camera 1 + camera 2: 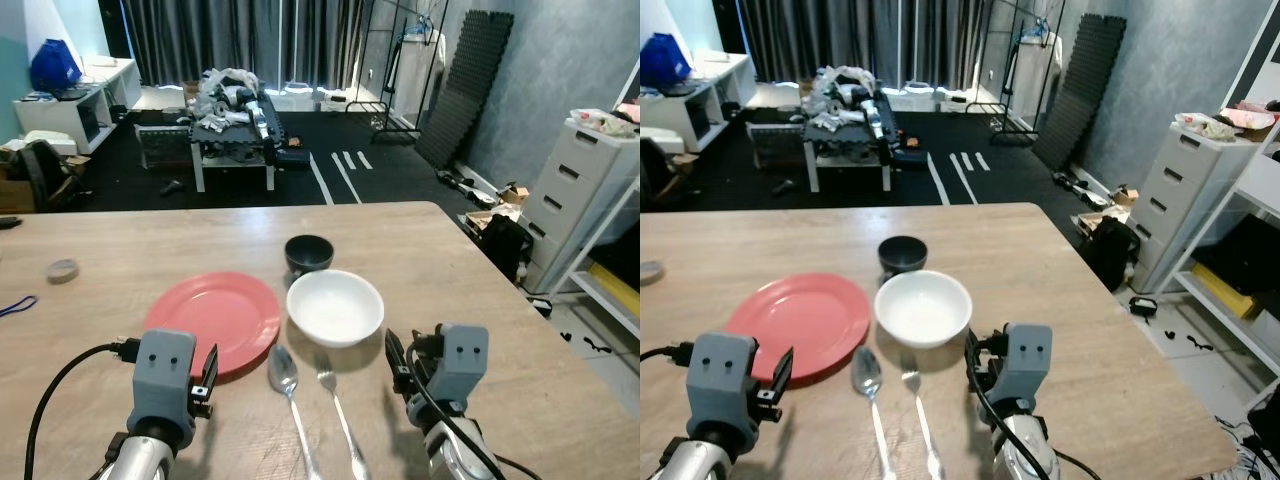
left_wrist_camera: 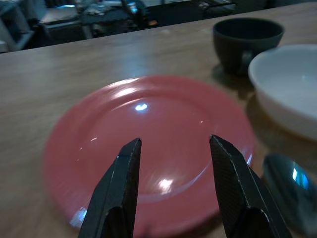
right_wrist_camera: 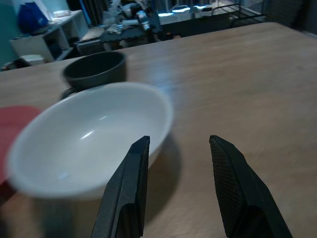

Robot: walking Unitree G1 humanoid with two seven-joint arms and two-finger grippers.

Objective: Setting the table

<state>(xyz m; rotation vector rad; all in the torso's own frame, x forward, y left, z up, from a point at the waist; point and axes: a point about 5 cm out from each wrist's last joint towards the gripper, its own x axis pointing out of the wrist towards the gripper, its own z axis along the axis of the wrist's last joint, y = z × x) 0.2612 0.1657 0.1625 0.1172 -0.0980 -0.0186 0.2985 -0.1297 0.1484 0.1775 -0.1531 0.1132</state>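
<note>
On the wooden table point(image 1: 420, 235) lie a red plate point(image 1: 213, 318), a white bowl point(image 1: 335, 306) to its right and a dark cup point(image 1: 309, 253) behind the bowl. A spoon point(image 1: 285, 377) and a fork point(image 1: 337, 406) rest side by side in front of the bowl. My left gripper point(image 2: 174, 145) hovers open at the plate's near edge, nothing between its fingers. Open and empty too, my right gripper point(image 3: 177, 142) sits just right of the bowl's near rim.
A small grey roll point(image 1: 62, 270) and a blue cord point(image 1: 17, 306) lie at the table's far left. Beyond the table are a cluttered low table point(image 1: 235, 135), white shelves point(image 1: 75, 105) and a drawer unit point(image 1: 580, 190) at right.
</note>
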